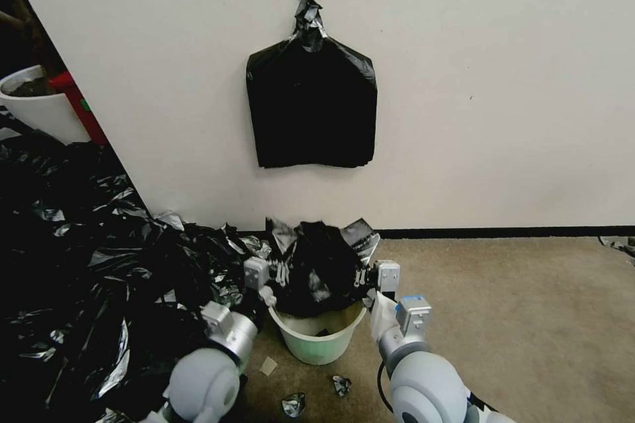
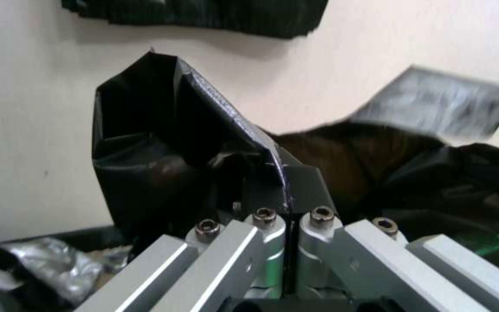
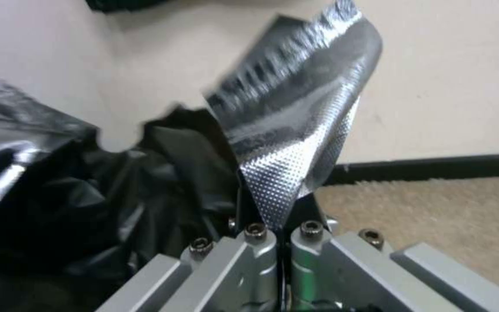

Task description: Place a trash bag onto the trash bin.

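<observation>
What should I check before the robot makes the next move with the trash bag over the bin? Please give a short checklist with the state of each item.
1. Left end effector shut on the trash bag edge: ok, film is pinched between its fingers.
2. Right end effector shut on the other bag edge: ok.
3. Bag held above the trash bin: ok, it hangs over the far part of the opening.
4. Bag mouth spread wider than the bin rim: not ok, the near rim is uncovered.
5. Bin standing upright: ok.
6. Bag free of the heap of black film beside it: cannot tell, black on black.
</observation>
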Available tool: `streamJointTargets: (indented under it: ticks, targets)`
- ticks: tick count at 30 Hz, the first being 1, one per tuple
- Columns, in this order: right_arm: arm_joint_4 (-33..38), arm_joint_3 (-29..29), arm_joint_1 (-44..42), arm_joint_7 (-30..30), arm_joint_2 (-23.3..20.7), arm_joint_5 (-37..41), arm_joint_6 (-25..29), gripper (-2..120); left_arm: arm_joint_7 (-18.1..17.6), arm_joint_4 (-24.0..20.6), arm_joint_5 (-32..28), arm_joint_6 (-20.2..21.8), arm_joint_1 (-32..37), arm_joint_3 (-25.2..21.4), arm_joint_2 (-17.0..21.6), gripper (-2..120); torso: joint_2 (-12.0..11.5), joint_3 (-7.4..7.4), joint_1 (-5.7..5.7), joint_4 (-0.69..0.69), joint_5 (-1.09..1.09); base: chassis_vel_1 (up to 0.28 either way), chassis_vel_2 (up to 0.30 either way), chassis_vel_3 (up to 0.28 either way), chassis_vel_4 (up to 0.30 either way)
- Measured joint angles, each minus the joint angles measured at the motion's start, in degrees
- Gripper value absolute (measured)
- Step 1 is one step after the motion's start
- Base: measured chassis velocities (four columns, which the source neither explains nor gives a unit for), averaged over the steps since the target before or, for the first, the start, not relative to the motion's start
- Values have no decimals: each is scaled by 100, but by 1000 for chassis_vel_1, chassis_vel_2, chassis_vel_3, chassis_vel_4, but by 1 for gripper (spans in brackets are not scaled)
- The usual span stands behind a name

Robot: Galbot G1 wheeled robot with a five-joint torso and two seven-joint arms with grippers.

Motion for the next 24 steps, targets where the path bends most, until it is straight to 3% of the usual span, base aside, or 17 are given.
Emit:
streamJointTargets:
  ticks: [7,11,15,16,19,20,24]
  targets:
    - [-104,-251,62,492,-68,-29,152,0,-121,1,350,-308,173,-69,-27,0,0,0,0,0,0,0,0,0,0]
    - [-34,-492,61,874,-183,-19,226,0,-487,-277,527,-300,441,-89,49,0,0,0,0,0,0,0,0,0,0]
    - [151,-829,100,1285,-456,191,-61,0,-745,-725,283,343,673,-34,269,0,0,0,0,1,-1,0,0,0,0]
    - [151,-829,100,1285,-456,191,-61,0,-745,-725,283,343,673,-34,269,0,0,0,0,1,-1,0,0,0,0]
    - [321,-970,151,1543,-663,580,-361,0,-923,-1044,-141,1311,704,-34,432,0,0,0,0,0,0,0,0,0,0]
    - [321,-970,151,1543,-663,580,-361,0,-923,-1044,-141,1311,704,-34,432,0,0,0,0,0,0,0,0,0,0]
    - [526,-1025,132,1669,-886,900,-559,0,-1256,-1277,-242,2102,726,-52,589,0,0,0,0,0,-1,0,0,0,0]
